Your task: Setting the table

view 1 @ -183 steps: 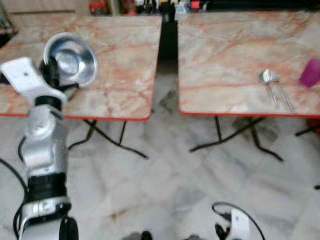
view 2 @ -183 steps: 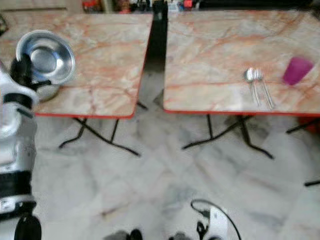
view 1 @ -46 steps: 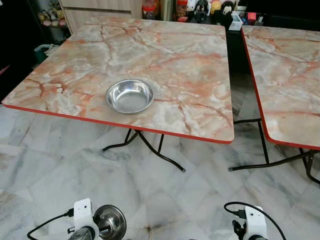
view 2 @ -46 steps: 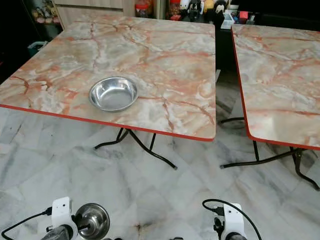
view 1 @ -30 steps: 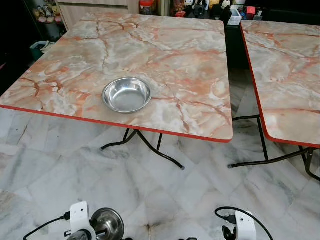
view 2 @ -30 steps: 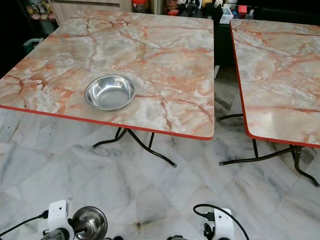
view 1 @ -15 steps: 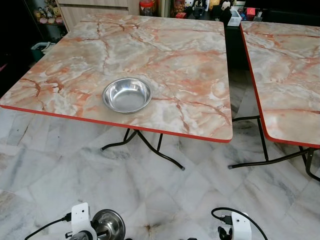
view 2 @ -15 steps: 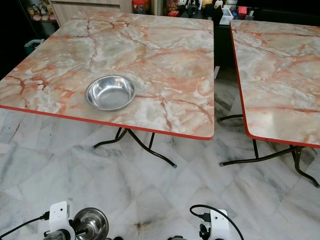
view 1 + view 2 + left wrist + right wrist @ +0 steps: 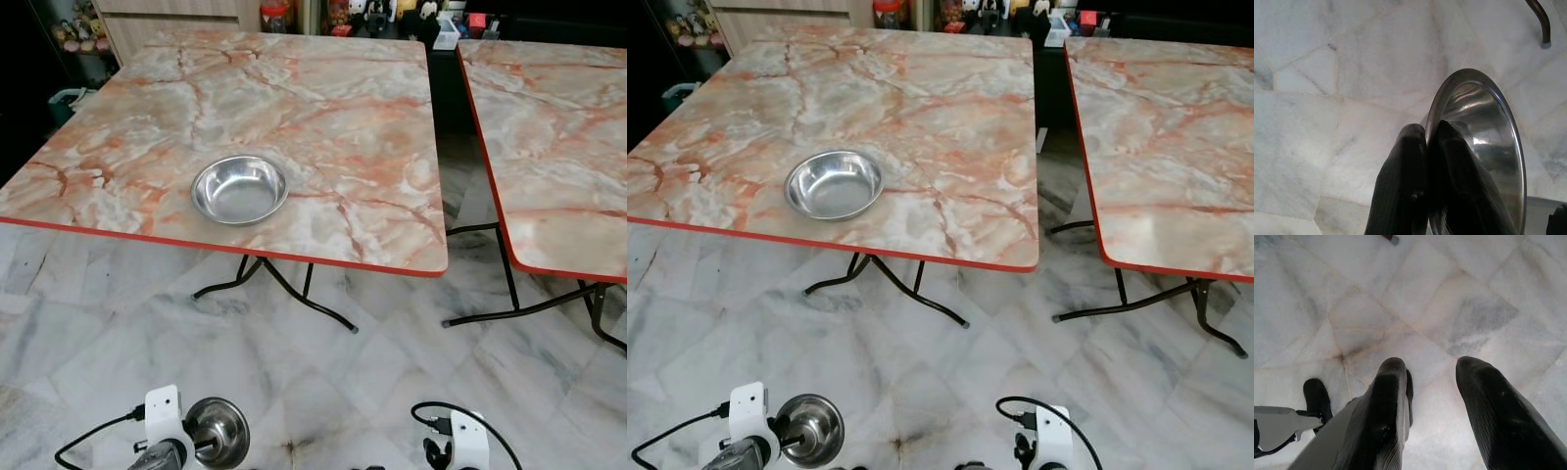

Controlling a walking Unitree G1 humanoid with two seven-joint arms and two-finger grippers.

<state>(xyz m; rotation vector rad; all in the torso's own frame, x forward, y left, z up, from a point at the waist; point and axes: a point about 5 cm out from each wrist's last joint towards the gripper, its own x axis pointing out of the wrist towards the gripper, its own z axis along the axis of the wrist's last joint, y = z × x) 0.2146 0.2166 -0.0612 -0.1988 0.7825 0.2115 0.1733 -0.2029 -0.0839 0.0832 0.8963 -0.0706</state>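
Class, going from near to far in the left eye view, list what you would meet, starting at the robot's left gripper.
Left gripper pinching a steel bowl by its rim → marble floor → table's red edge → second steel bowl on the table → clutter behind the table.

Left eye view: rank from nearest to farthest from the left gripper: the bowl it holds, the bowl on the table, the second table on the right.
1. Held bowl, pinched in the left gripper, low over the floor.
2. Bowl on the table, ahead, near the table's front edge.
3. Second table, off to the right across the gap.
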